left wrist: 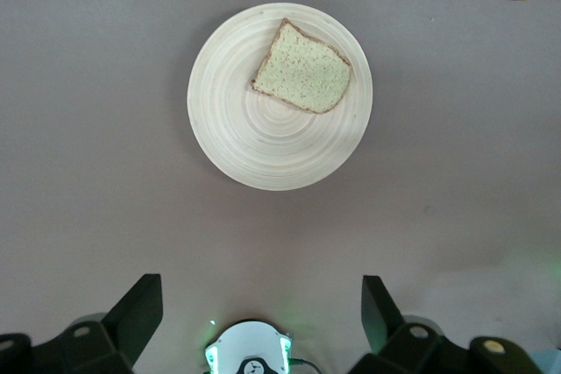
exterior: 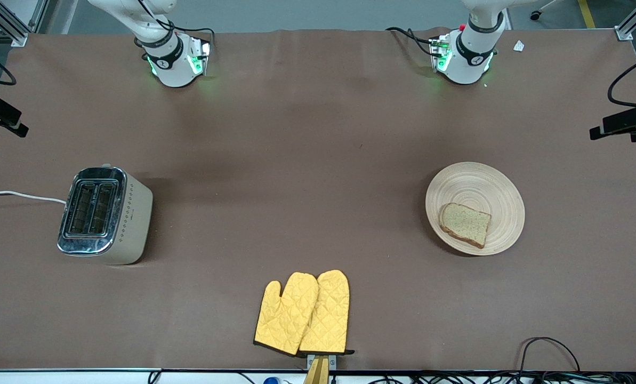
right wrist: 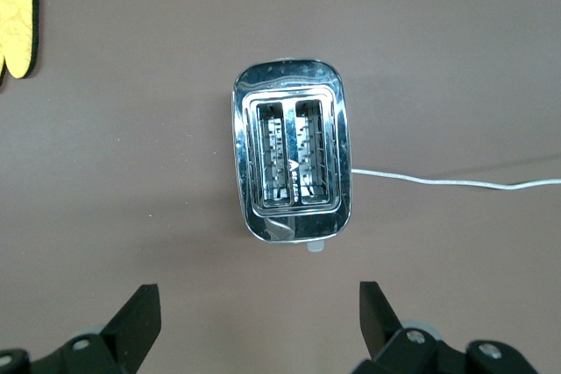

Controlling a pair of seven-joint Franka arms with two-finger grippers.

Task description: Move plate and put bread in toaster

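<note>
Both my arms are high above the brown table.

Largest to smallest: the round pale-wood plate [exterior: 475, 208] sits toward the left arm's end, the boxy cream chrome-topped toaster [exterior: 104, 215] toward the right arm's, and the brown wholegrain bread slice [exterior: 465, 224] lies on the plate. My left gripper [left wrist: 259, 313] hangs spread wide over the plate; my right gripper [right wrist: 259, 318], equally spread, over the toaster.

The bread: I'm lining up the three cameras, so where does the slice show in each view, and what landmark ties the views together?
Front view: the bread lies on the plate, on the part nearest the camera, toward the left arm's end of the table.
Left wrist view: the bread lies on the plate, off its centre.
Right wrist view: not in it; the toaster fills the middle.
Shared landmark: the yellow oven mitts, at the edge of both wrist views.
</note>
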